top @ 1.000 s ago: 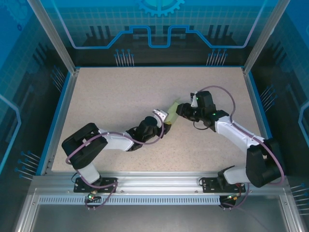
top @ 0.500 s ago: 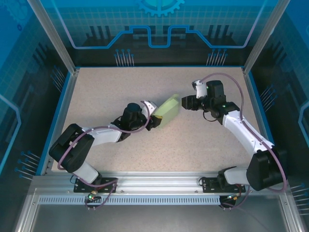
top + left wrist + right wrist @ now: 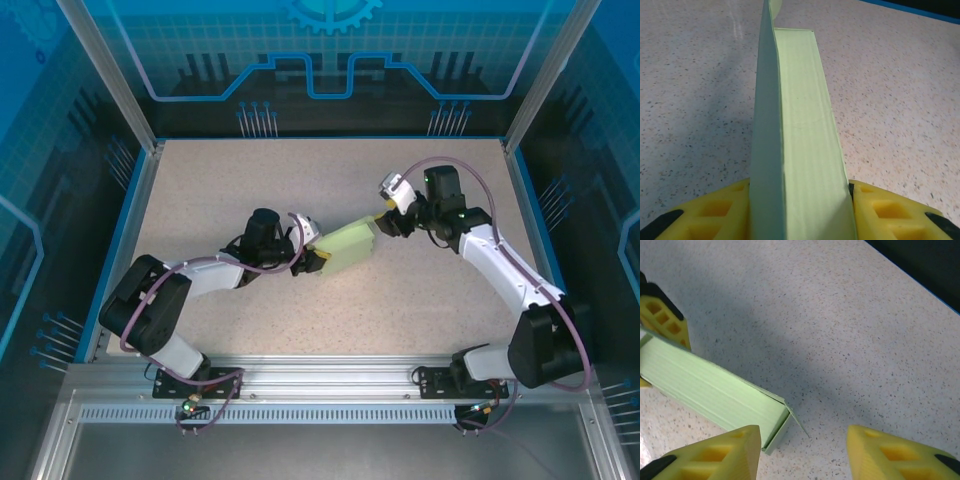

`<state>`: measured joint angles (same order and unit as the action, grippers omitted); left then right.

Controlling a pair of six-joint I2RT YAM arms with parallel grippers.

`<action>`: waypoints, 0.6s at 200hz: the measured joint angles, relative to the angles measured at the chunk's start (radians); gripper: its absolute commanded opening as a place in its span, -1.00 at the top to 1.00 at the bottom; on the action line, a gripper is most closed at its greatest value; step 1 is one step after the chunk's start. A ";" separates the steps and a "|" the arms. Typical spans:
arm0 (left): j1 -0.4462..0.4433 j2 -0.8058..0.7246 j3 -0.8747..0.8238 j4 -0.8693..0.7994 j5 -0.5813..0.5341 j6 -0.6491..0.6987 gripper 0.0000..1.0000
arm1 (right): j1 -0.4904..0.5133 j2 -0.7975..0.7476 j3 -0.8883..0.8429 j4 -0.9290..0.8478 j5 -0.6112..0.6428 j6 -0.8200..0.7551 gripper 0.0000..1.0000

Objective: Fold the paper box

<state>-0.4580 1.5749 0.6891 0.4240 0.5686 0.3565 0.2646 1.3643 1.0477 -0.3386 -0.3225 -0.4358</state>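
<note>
Since the paper box (image 3: 345, 243) is clamped at one end only by the left jaws, near the middle of the surface (image 3: 250, 180), the thin card can be buckled or pulled free if its loose end flap is caught off-centre by the right jaws, spread open just beside it.

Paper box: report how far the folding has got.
Done: the paper box is already a rectangular sleeve with depth. In hand: the left gripper clamps one end of it. Left: the end flap by the open right gripper juts out untucked, so that end looks unclosed.
</note>
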 measured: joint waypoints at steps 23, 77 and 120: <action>0.008 0.000 0.000 -0.025 0.018 0.031 0.30 | 0.001 0.040 0.002 -0.026 -0.022 -0.079 0.02; 0.011 0.000 0.000 -0.057 0.032 0.063 0.29 | 0.029 0.101 0.002 -0.035 -0.014 -0.177 0.16; 0.011 0.000 0.001 -0.061 0.032 0.064 0.29 | 0.039 0.135 0.002 -0.035 0.002 -0.214 0.51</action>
<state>-0.4469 1.5749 0.6899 0.3630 0.6010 0.4210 0.3031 1.4990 1.0500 -0.3740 -0.3206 -0.6495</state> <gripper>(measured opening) 0.413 0.286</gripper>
